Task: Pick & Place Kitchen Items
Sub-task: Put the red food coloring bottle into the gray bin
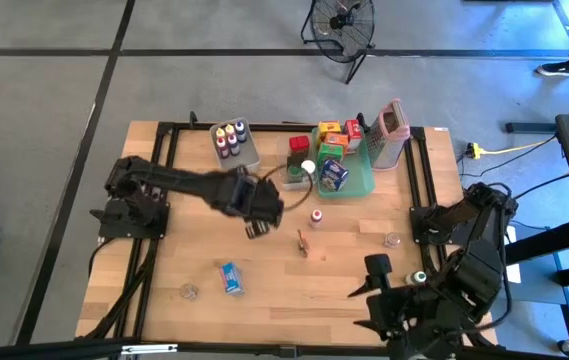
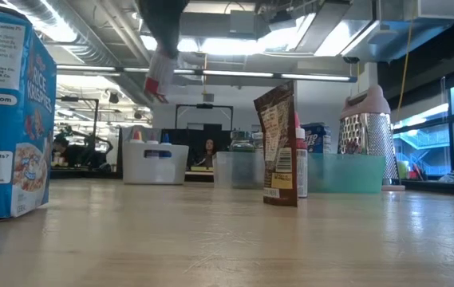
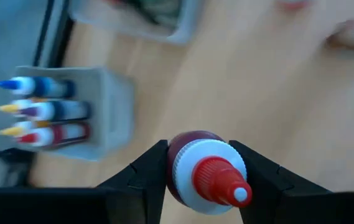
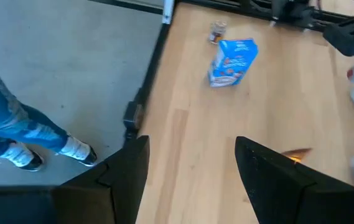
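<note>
My left gripper (image 1: 256, 226) hangs over the middle of the table, shut on a small bottle (image 3: 204, 174) with a dark red body, a white collar and a red nozzle. The low view shows this bottle (image 2: 159, 76) high above the tabletop. Loose items lie on the wood: a red-capped bottle (image 1: 316, 215) standing, a brown packet (image 1: 305, 243) upright, a blue cereal box (image 1: 230, 277) and a small jar (image 1: 189, 291). My right gripper (image 4: 192, 155) waits open near the table's front right, with nothing between its fingers. My left gripper pinches the bottle's dark red body (image 3: 175, 167) just under the white collar, one finger on each side. The fingers slant down from the table's left. The bottle is lifted clear of the table and tilted, its red nozzle (image 3: 226, 183) turned back toward the wrist.
A grey bin (image 1: 234, 142) with several colour-capped bottles stands at the back. Right of it a teal tray (image 1: 362, 185) holds boxes, next to a grater (image 1: 392, 130). Another jar (image 1: 392, 239) sits at the right. Bare wood lies between the loose items.
</note>
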Motion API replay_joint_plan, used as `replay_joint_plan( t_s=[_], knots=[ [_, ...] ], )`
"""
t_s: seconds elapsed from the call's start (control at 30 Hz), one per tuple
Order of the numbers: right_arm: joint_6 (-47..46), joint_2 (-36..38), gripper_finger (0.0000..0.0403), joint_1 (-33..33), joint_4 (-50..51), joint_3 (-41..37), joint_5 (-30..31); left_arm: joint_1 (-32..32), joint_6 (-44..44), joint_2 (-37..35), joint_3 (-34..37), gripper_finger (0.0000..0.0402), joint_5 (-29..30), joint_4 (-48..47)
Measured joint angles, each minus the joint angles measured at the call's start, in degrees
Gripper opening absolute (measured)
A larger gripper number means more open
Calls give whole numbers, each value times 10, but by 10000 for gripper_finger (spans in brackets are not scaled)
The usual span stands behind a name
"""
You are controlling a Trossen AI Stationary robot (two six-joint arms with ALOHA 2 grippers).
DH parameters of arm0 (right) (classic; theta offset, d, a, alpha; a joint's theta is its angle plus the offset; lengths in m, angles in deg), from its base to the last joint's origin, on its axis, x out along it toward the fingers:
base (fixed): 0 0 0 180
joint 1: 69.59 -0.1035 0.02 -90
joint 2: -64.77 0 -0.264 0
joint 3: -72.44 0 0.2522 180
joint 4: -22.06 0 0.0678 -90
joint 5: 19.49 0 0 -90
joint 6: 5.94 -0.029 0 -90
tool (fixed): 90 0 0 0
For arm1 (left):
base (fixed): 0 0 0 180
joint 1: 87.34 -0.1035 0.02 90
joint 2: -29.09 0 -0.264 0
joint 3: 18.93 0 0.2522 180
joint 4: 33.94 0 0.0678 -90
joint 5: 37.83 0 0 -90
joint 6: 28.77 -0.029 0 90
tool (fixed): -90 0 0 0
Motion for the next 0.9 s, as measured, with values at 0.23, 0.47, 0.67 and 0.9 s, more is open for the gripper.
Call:
replay_joint_plan(
  t_s=[0.23,0.47,0.67,0.9],
  knots=[
    [-21,23,238,8,51,0,17,-116,-125,0,-1,145,-1,-21],
    [-26,34,238,15,90,0,52,-230,-223,0,2,144,-26,37],
    [-80,49,238,15,137,0,66,-326,-247,0,43,144,-75,134],
    [-110,54,238,14,175,0,90,-394,-202,0,109,144,-91,212]
  ],
)
